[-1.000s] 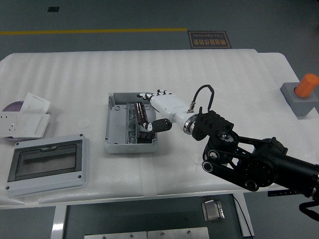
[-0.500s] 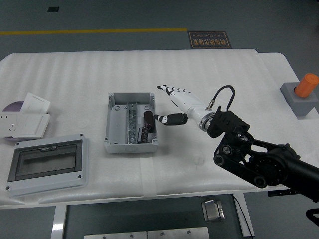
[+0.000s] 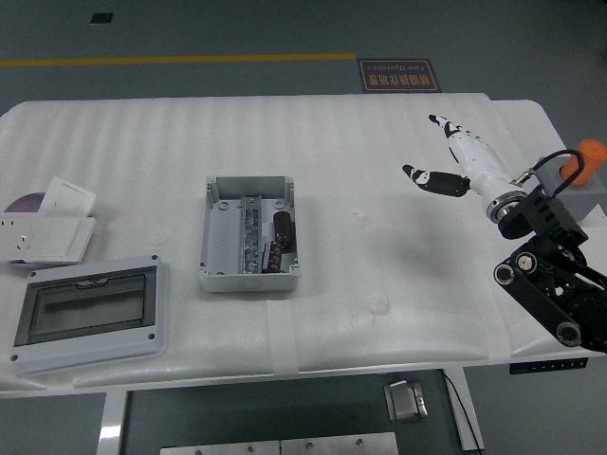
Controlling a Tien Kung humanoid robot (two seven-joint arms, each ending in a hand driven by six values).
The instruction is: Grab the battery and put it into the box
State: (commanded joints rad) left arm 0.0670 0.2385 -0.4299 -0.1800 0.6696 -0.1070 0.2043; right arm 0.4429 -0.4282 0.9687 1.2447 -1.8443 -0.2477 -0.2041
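— Grey plastic cover (image 3: 90,318) nearest us, clear window in it, lying flat by the table's (image 3: 379,322) front edge. Just beyond it, the open box (image 3: 248,232).

— And the battery (image 3: 283,227)?

— Inside the box, on its right side, dark and lying along the wall beside the metal rail. Looks settled, not propped on the rim.

— So the hand's job is about done?

— I'd say so. The right hand (image 3: 458,163) is well off to the right, above the far right part of the table, fingers spread, thumb out, holding nothing. Battery and hand are well apart, the box far to the hand's left.

— What's left to do well?

— Pull the arm clear without sweeping low, and mind the grey block with the orange button (image 3: 589,163) just behind the wrist. No left hand in sight.
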